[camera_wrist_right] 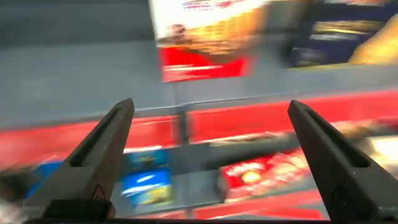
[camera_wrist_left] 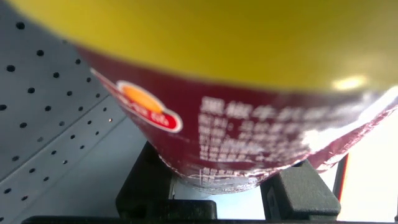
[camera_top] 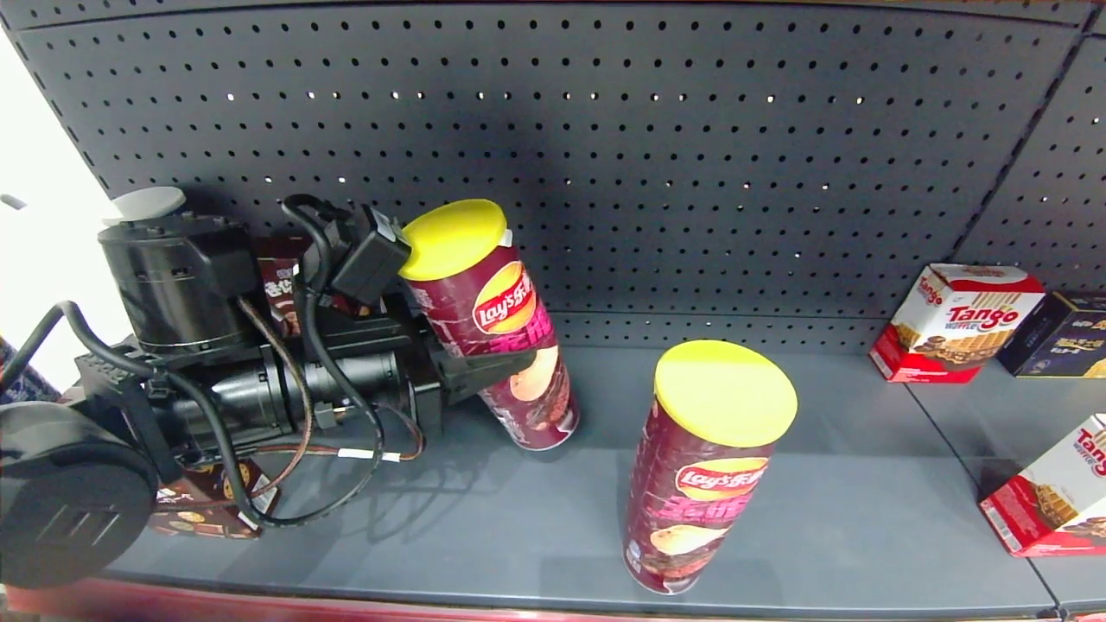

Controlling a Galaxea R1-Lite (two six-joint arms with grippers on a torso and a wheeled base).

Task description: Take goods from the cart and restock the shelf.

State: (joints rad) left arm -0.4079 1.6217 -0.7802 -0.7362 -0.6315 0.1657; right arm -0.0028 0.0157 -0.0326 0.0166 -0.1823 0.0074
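1. The right end effector (camera_wrist_right: pixel 211 162) hangs with its two dark fingers (camera_wrist_right: pixel 99 162) spread wide and nothing between them. Past it runs a red rail (camera_wrist_right: pixel 249 121), with blurred packets above and below.
2. On the grey shelf (camera_top: pixel 864 527), close to its front edge, the front can (camera_top: pixel 708 466) stands by itself with its yellow lid on. It is apart from both arms.
3. At the front left, a brown box (camera_top: pixel 212 510) lies on the shelf, partly hidden under the left arm's cables.
4. At the front right, a red-and-white wafer box (camera_top: pixel 1050 492) lies tilted, cut by the picture's edge.
5. Farther in, left of the front can and well apart from it, the left end effector (camera_top: pixel 510 361) is clamped across the middle of the held can (camera_top: pixel 492 320). The left wrist view shows its fingers (camera_wrist_left: pixel 298 190) on either side of the maroon body.
6. The held can tilts, its yellow lid leaning left and back. Its base is down at the shelf surface, but I cannot tell whether it touches.
7. Behind the left arm, another brown packet (camera_top: pixel 281 285) sits near the back, mostly hidden.
8. At the rear right stands a second wafer box (camera_top: pixel 959 324), with a dark box (camera_top: pixel 1063 337) just beside it.
9. A perforated back panel (camera_top: pixel 691 155) closes the shelf.
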